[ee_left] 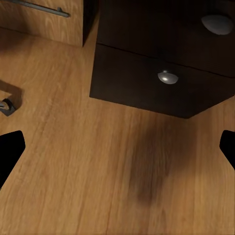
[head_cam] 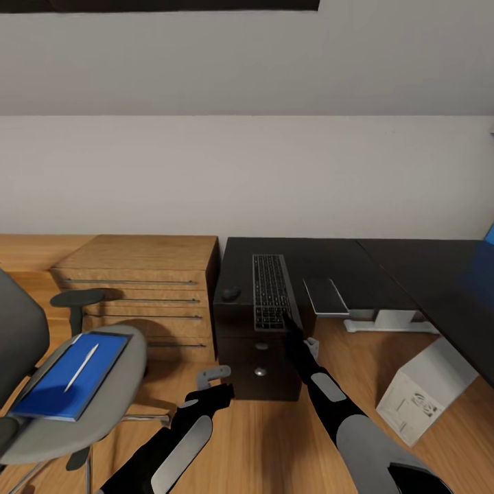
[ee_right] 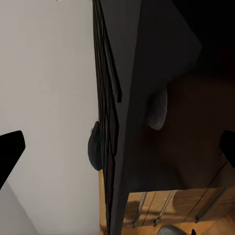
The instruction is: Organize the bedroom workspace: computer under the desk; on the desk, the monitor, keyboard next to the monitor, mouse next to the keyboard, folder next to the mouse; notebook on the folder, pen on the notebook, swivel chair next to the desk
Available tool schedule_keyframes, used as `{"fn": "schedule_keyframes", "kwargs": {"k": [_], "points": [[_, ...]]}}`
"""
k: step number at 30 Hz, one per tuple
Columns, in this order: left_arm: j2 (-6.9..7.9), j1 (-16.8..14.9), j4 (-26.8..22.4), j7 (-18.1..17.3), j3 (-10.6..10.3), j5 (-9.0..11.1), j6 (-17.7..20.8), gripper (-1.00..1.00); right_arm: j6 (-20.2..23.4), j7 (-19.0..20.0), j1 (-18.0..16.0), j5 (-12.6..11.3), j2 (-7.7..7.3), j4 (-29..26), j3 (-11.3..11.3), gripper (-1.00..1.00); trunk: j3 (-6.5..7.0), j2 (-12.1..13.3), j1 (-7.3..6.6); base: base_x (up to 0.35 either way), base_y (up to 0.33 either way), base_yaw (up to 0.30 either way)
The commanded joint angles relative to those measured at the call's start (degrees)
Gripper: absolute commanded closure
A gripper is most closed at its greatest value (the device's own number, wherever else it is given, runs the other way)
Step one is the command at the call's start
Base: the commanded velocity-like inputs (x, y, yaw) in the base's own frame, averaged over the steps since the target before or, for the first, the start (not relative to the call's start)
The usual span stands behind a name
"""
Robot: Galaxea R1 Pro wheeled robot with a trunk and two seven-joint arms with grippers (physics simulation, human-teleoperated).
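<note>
Both arms reach forward over the plank floor [head_cam: 274, 439]. Left fingers [head_cam: 214, 374] hang spread above it, near the black drawers [head_cam: 257, 363]. Right fingers [head_cam: 293, 328] sit at the keyboard's [head_cam: 270, 291] near end on the worktop [head_cam: 329, 257]; whether they grip, I cannot tell. Mouse [head_cam: 230, 293] lies left of the keyboard, notebook [head_cam: 326, 295] right. Far left, folder [head_cam: 72, 377] and pen [head_cam: 81, 368] rest on the swivel chair [head_cam: 103, 418].

The head camera looks forward and down from above at the desk [head_cam: 322, 264] end, the wall behind. The left wrist camera hangs low, facing the wood floor [ee_left: 73, 161] and the desk's drawers [ee_left: 156, 78] nearby. The right wrist camera sits close against the desk edge, viewing it sideways.
</note>
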Motion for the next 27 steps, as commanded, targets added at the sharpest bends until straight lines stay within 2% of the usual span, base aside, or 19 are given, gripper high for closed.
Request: {"fn": "schedule_keyframes", "kwargs": {"k": [1,22,23,27], "points": [[0.03,-0.1,-0.1,0.4,-0.1,0.3,0.2,-1.0,0.6,0.2,0.0,-0.6,0.03,0.0,-0.3,-1.0,-0.06,0.0,0.02,0.112,0.0,0.0],[0.03,-0.1,-0.1,0.4,-0.1,0.2,0.2,-1.0,0.5,0.1,0.0,-0.5,0.03,0.0,-0.2,-1.0,-0.06,0.0,0.02,0.013,0.0,0.0],[0.03,-0.1,-0.1,0.4,-0.1,0.2,0.2,-1.0,0.5,0.1,0.0,-0.5,0.03,0.0,-0.2,1.0,-0.06,0.0,0.02,0.0,0.0,0.0],[0.03,-0.1,-0.1,0.4,-0.1,0.2,0.2,-1.0,0.5,0.1,0.0,-0.5,0.05,0.0,-0.2,1.0,-0.06,0.0,0.02,0.0,0.0,0.0]]}}
